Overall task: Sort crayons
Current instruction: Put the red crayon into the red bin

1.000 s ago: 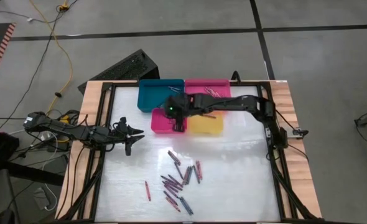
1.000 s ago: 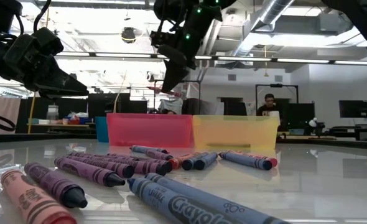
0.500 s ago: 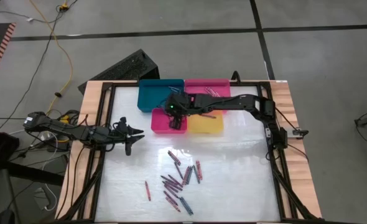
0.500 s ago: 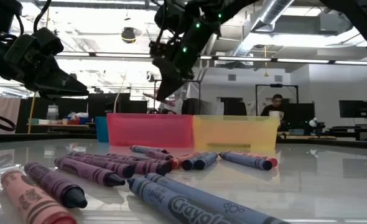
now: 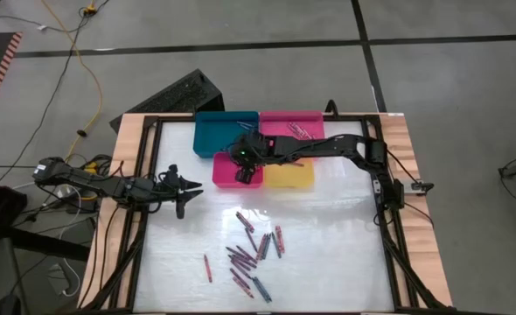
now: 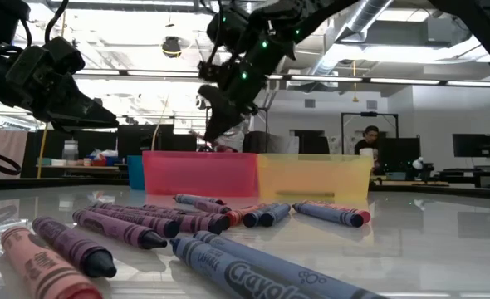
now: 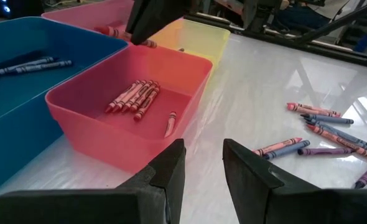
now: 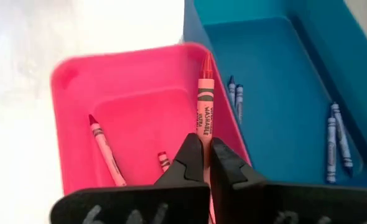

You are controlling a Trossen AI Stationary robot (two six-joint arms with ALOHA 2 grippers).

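Right gripper [image 8: 203, 152]: held above the red tray [image 5: 226, 171], jaws clamped on a red crayon [image 8: 203, 111] whose tip points toward the blue tray [image 5: 214, 131].
Left gripper [image 5: 184, 185]: parked at the surface's 9 o'clock edge, jaws parted, nothing held.
Loose crayons [image 5: 251, 249]: scattered on the surface [image 5: 328, 254] toward 6 o'clock, well apart from the trays.
Sorted crayons: several red ones lie in the red tray, a few blue ones in the blue tray.
Pink tray [image 5: 306, 119] and yellow tray [image 5: 295, 178]: set at 12 o'clock beside the others.
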